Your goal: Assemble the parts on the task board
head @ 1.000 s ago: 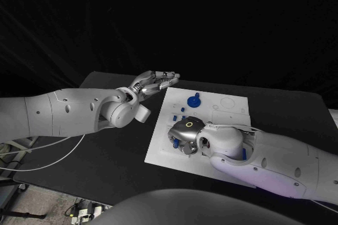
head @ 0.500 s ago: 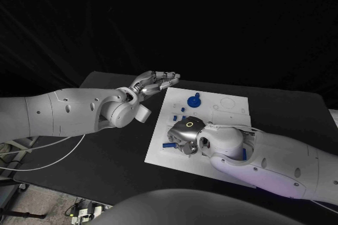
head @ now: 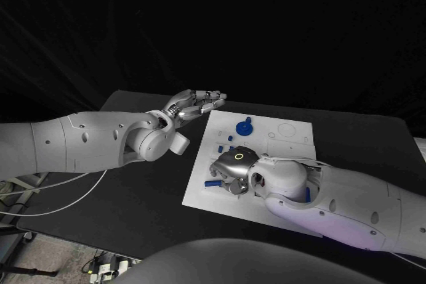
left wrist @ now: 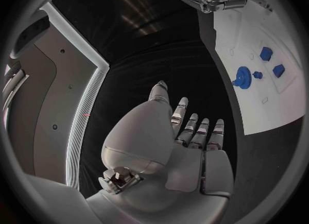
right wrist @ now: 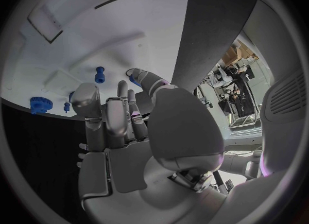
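The left arm comes in from nine o'clock in the head view, its forearm level and its wrist bent up toward one o'clock. The left hand (head: 194, 103) hangs in the air, palm facing sideways, fingers (left wrist: 193, 131) loosely spread and holding nothing. The right arm enters from four o'clock and reaches toward ten o'clock. The right hand (head: 231, 171) is turned palm down, its fingers (right wrist: 116, 116) curled downward together; they grip nothing.

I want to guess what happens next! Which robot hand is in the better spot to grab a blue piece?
Probably the right hand: it hovers low over the task board, beside a blue part. The left hand is off the board's edge, holding nothing.
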Motion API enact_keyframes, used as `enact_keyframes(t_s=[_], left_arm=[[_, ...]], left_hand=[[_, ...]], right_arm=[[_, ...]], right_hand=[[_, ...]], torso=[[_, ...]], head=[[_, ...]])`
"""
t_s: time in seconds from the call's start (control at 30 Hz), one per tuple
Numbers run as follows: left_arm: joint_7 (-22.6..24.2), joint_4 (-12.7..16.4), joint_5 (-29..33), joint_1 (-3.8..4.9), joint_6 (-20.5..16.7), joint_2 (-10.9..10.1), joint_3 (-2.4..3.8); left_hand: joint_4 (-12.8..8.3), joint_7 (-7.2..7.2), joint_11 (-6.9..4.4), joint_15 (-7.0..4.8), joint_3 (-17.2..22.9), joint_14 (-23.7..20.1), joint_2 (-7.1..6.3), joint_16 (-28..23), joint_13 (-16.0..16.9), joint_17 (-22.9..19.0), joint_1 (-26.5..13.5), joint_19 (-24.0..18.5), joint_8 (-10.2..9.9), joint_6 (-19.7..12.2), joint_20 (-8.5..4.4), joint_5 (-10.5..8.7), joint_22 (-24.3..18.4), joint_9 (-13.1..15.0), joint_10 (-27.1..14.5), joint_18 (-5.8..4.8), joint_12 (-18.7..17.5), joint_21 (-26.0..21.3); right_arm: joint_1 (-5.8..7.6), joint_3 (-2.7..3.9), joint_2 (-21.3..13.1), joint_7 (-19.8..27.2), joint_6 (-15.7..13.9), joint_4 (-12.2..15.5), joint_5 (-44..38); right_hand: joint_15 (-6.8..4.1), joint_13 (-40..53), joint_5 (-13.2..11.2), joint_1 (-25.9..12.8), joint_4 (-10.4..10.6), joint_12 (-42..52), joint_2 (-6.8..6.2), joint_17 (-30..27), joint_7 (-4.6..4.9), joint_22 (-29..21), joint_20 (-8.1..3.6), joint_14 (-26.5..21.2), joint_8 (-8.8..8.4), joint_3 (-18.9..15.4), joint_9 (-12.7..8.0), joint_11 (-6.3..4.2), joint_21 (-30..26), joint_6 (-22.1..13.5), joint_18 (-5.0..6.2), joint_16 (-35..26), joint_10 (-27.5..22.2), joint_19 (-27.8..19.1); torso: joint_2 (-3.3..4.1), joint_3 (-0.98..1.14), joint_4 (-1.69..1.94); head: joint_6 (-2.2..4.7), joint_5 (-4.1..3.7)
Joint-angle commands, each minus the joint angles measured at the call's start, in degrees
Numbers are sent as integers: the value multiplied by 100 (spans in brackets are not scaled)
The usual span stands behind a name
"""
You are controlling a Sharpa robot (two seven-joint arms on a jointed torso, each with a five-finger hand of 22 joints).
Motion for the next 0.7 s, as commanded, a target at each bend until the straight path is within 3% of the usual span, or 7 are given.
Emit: enact_keyframes(t_s=[0.03,0.1,0.17,0.47,0.7], left_arm=[[33,14,-31,2,85,3,4],[33,16,-32,2,86,-3,4],[32,18,-33,2,86,-9,4],[40,29,-48,2,91,-25,4],[37,28,-51,2,98,-26,4]], left_hand=[[-22,52,46,42,27,9,-16,26,7,7,63,46,28,44,-3,20,8,9,-3,-83,39,38],[-23,57,56,40,31,13,-16,40,9,9,82,49,32,45,-3,26,13,8,4,-83,57,40],[-22,65,66,40,33,18,-16,51,12,10,99,51,37,48,-3,30,15,7,15,-83,77,41],[-20,82,87,39,37,29,-16,73,16,13,127,55,48,66,-3,38,21,8,37,-82,107,45],[-20,87,94,40,40,33,-14,81,17,14,139,59,54,78,-3,43,26,9,46,-82,119,47]], right_arm=[[-3,1,-20,51,-350,74,-55],[7,2,-30,79,-479,154,-46],[18,3,-14,94,-531,199,-42],[13,4,275,60,-154,43,-18],[-40,4,450,9,23,-130,-22]], right_hand=[[37,38,-239,-170,162,-27,-11,23,146,637,25,26,-57,-98,-120,20,-31,71,76,33,-76,52],[65,84,-423,-360,324,-6,-51,44,224,639,48,47,-84,-246,-226,31,-38,166,73,50,-137,72],[61,114,-361,-420,384,3,-63,59,263,641,53,55,-95,-309,-286,36,-45,228,74,61,-193,80],[80,147,934,-427,425,-55,-83,8,302,622,73,-10,-221,-236,-626,61,-202,559,92,40,-355,38],[88,111,1235,-349,341,-88,-110,-2,275,622,75,-26,-227,-97,-704,48,-229,729,97,40,-255,34]], torso=[[1,0,0],[-1,1,3],[-2,1,6],[1,-1,4],[7,0,0]], head=[[0,12],[0,13],[0,9],[0,13],[0,11]])
